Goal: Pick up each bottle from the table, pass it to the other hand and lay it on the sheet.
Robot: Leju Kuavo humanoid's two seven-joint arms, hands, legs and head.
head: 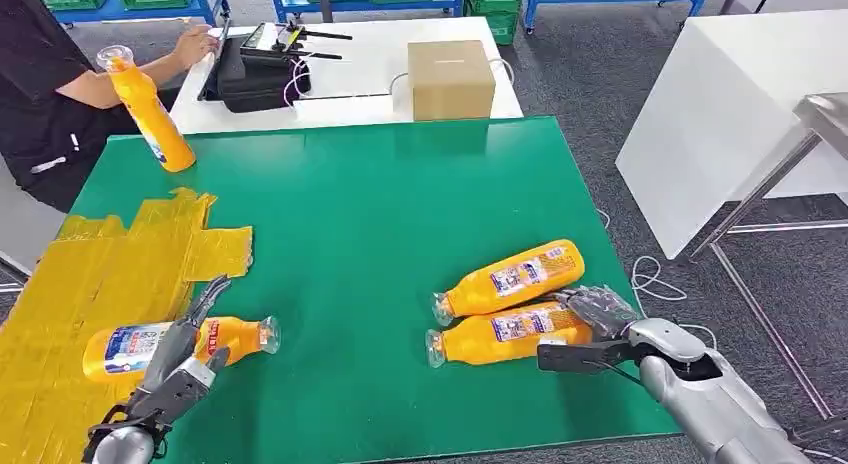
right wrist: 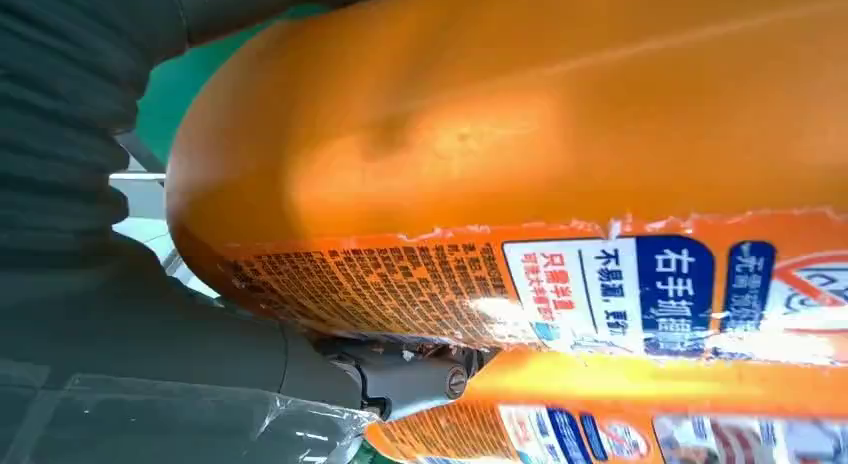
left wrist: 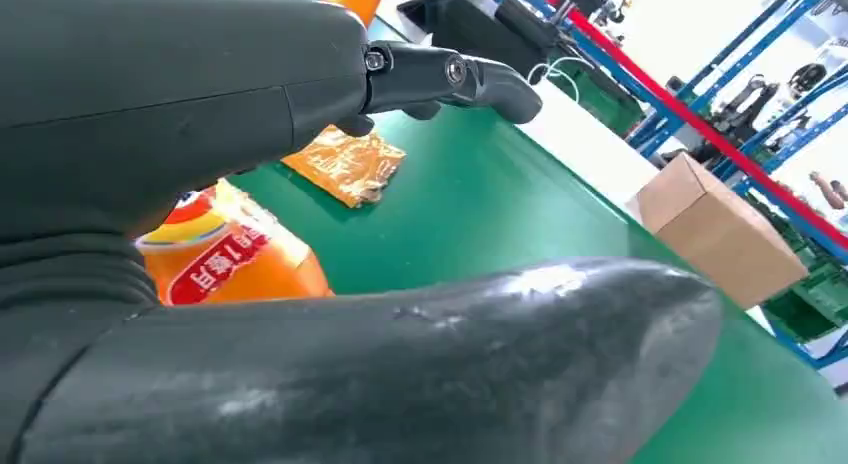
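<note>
Green covers the tabletop [head: 380,214], with a yellow sheet [head: 90,274] taped over its near left corner and left edge. On that sheet lies one orange bottle [head: 175,345], on its side, its capped mouth reaching past the sheet's edge onto the green. The left robot hand [head: 180,359] hangs just over this bottle with fingers spread and nothing held; the left wrist view shows the bottle's label below the palm and a gap to the fingers.

Near the right edge, toward the near side, two more orange bottles lie on their sides, close side by side, mouths pointing to the left. The right robot hand [head: 595,329] is at the base of the nearer bottle [head: 505,332], thumb on its near side and dark fingers between it and the farther bottle [head: 510,278]; whether the grip has closed cannot be told.

At the far left corner beside a person's arm [head: 95,84] a fourth bottle [head: 150,112] stands tilted on the green. Beyond the far edge a white table carries a cardboard box [head: 450,79] and a black case [head: 255,74].
</note>
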